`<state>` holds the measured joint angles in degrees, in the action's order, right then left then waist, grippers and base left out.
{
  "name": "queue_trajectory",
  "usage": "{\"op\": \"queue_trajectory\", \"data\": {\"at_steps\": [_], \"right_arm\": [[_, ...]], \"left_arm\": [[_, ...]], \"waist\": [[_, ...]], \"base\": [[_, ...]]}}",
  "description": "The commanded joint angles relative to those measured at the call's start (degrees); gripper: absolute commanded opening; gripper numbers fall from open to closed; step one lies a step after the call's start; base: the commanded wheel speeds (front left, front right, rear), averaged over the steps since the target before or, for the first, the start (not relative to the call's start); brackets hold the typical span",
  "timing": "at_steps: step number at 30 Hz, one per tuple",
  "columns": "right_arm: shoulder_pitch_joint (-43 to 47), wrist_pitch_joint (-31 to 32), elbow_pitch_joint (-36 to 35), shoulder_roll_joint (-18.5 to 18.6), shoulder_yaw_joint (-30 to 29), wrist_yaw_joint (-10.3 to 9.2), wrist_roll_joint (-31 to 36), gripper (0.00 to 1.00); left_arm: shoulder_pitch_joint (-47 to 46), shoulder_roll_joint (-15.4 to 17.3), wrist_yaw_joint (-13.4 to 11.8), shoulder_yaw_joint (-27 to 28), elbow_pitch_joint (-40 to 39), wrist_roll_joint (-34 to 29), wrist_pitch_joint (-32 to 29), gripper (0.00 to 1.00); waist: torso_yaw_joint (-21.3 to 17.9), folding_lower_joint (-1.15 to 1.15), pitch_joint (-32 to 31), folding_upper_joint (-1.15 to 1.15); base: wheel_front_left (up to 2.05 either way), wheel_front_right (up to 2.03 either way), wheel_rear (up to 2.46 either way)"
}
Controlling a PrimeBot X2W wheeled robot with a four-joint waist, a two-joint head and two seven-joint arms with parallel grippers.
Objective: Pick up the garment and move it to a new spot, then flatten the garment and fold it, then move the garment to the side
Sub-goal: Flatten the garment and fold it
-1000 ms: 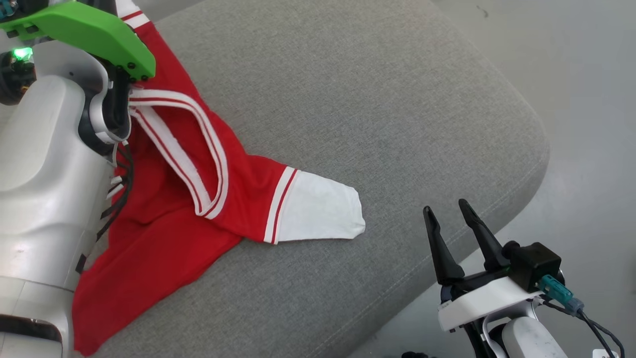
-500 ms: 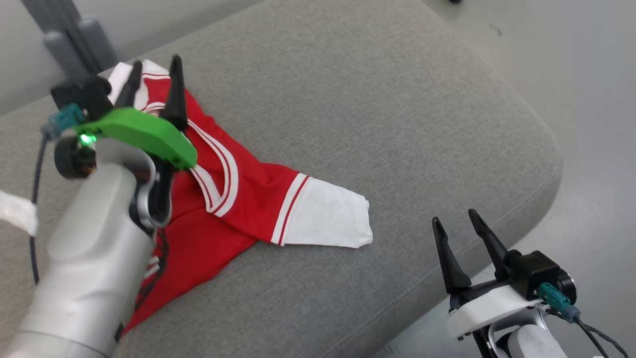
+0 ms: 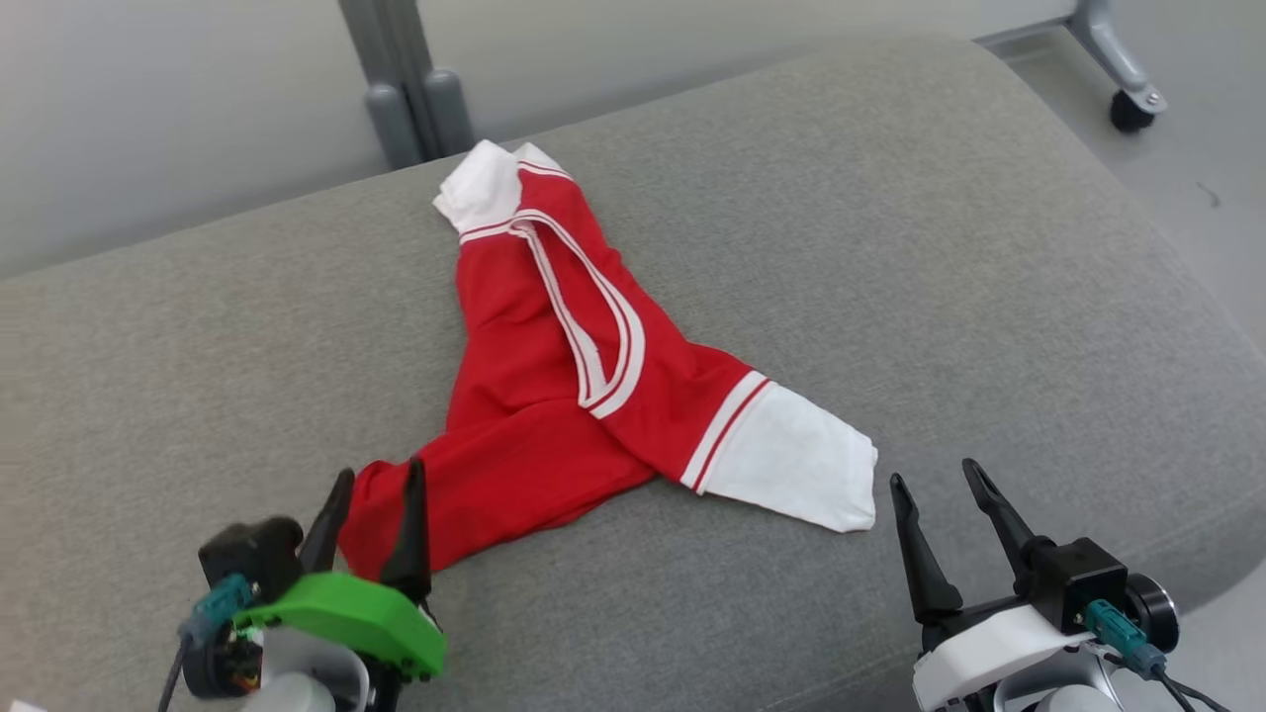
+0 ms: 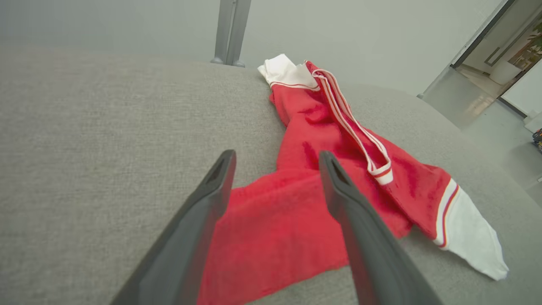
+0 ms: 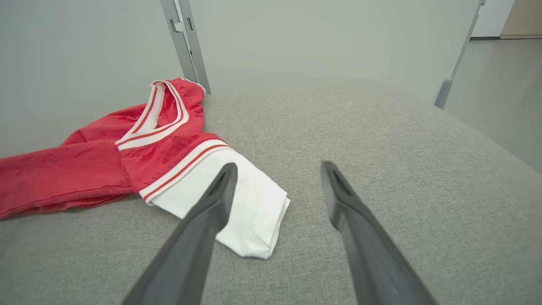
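A red garment with white sleeve ends and white-striped collar trim lies crumpled on the grey cushion, stretching from the far edge toward the front. Its white sleeve points right. My left gripper is open at the lower left, its fingertips just over the garment's near red end. At the lower right my right gripper stands open and empty, close to the white sleeve, which lies left of its fingers.
A grey metal post rises behind the cushion's far edge. A caster wheel of a stand sits on the floor at the upper right. The cushion's rounded right edge drops to the floor.
The head camera has tilted up, so the whole picture shifted. My left arm has drawn back from over the collar to the garment's near end. The right gripper has moved a little closer to the white sleeve.
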<state>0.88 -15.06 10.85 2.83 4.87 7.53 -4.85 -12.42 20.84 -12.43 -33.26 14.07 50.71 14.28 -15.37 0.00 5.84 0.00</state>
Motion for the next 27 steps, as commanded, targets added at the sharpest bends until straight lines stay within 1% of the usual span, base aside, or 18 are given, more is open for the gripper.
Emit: {"op": "queue_trajectory", "data": {"at_steps": [1,2,4,7,12,17,18,19,20,22,25,26,27], "right_arm": [[0.18,-0.18,0.00,0.11,0.28,-0.08,0.35,1.00],[-0.05,-0.18,-0.05,0.12,0.37,-0.08,0.28,1.00],[-0.58,-0.18,-0.22,0.11,0.57,-0.08,0.01,1.00],[-1.07,-0.18,-0.29,0.11,0.99,-0.08,-0.03,1.00],[-1.57,-0.18,-0.31,0.11,1.10,-0.08,0.61,1.00],[-2.05,-0.18,-0.34,0.11,0.74,-0.08,0.87,1.00],[-2.05,-0.18,-0.34,0.10,0.78,-0.08,0.88,1.00],[-2.01,-0.18,-0.35,0.09,0.80,-0.08,0.85,1.00],[-1.95,-0.18,-0.38,0.10,0.72,-0.08,0.77,1.00],[-1.81,-0.18,-0.45,0.11,0.68,-0.08,0.68,1.00],[-1.66,-0.18,-0.44,0.10,0.66,-0.08,0.49,1.00],[-1.64,-0.18,-0.43,0.11,0.67,-0.08,0.35,1.00],[-1.63,-0.18,-0.42,0.11,0.70,-0.08,0.29,1.00]], "left_arm": [[2.31,0.91,-0.83,-0.39,-0.82,-0.41,0.17,1.00],[3.44,1.43,-1.31,-0.64,-1.17,-0.73,0.13,1.00],[5.78,0.99,-1.36,-1.00,-1.95,0.58,-0.32,1.00],[7.19,1.78,-0.29,-2.68,-1.11,0.13,-1.81,1.00],[5.70,1.14,1.21,-3.35,2.40,0.65,-2.33,1.00],[4.71,-0.11,4.18,-3.15,6.42,2.89,-2.99,1.00],[4.48,-0.05,4.47,-3.10,7.25,2.99,-2.89,0.96],[4.28,-0.16,5.00,-3.14,8.09,3.10,-2.81,0.84],[4.16,-0.42,5.38,-3.13,8.60,3.35,-2.71,0.78],[3.67,-0.58,5.88,-2.86,9.90,3.57,-2.49,0.82],[3.00,-0.68,6.36,-2.48,11.62,3.78,-2.05,0.83],[2.77,-0.75,6.52,-2.47,12.07,3.76,-1.93,0.75],[2.58,-0.83,6.67,-2.45,12.41,3.72,-1.83,0.63]], "waist": [[4.54,0.00,-2.34,0.00],[4.71,0.00,-2.13,0.00],[4.98,0.00,-1.66,0.00],[5.09,0.00,-0.79,0.00],[4.36,0.00,0.38,0.00],[2.91,0.00,1.09,0.00],[2.67,0.00,1.14,0.00],[2.38,0.00,1.21,0.00],[2.24,0.00,1.24,0.00],[2.00,0.00,1.36,0.00],[1.83,0.00,1.41,0.00],[1.81,0.00,1.41,0.00],[1.81,0.00,1.39,0.00]], "base": [[0.00,0.00,0.00],[0.00,0.00,0.00],[0.00,0.00,0.00],[0.00,0.00,0.00],[0.00,0.00,0.00],[0.00,0.00,0.00],[0.00,0.00,0.00],[0.00,0.00,0.00],[0.00,0.00,0.00],[0.00,0.00,0.00],[0.00,0.00,0.00],[0.00,0.00,0.00],[0.00,0.00,0.00]]}}
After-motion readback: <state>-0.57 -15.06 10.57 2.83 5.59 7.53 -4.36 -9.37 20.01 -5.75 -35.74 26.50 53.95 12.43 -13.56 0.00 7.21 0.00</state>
